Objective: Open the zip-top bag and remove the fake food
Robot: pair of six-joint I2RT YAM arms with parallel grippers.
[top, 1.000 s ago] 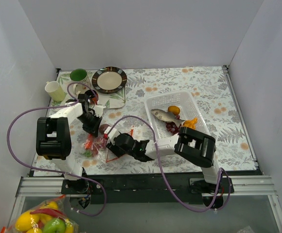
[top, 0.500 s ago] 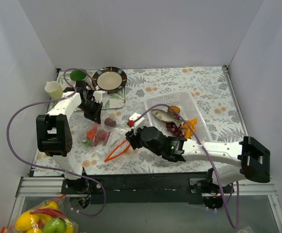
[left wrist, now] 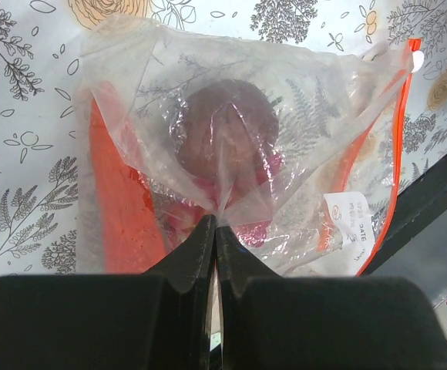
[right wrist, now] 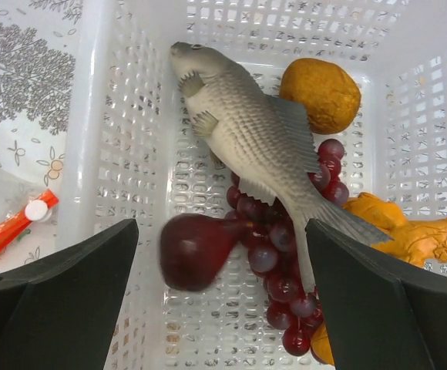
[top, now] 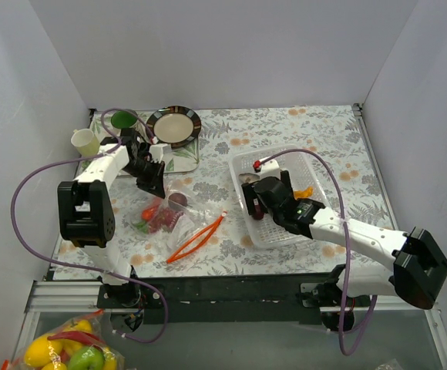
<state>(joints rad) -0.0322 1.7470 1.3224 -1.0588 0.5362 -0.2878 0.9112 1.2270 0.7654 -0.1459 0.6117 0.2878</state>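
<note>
The zip-top bag (top: 179,210) lies left of centre, its red-orange zip strip (top: 196,237) pointing toward me. My left gripper (top: 155,185) is shut on the bag's clear plastic at its far end. In the left wrist view (left wrist: 215,222) the bag (left wrist: 324,154) holds a dark red round piece (left wrist: 227,127), an orange piece (left wrist: 119,204) and red bits. My right gripper (right wrist: 222,231) is open above the clear basket (right wrist: 115,116). A dark red fig-shaped piece (right wrist: 193,250) lies blurred between its fingers, untouched. Beside it are the grey fish (right wrist: 247,135), orange fruit (right wrist: 320,92), grapes (right wrist: 289,297) and orange pieces (right wrist: 408,231).
The basket (top: 279,237) sits right of centre under my right gripper (top: 253,204). A plate (top: 173,126), a green cup (top: 123,119) and a pale cup (top: 85,142) stand at the back left. A bag of lemons and apple (top: 65,351) lies off the table, front left.
My right gripper moved from the bag's mouth rightward over the basket and opened, and a dark red piece now lies in the basket. The bag shifted a little right, still held by my left gripper.
</note>
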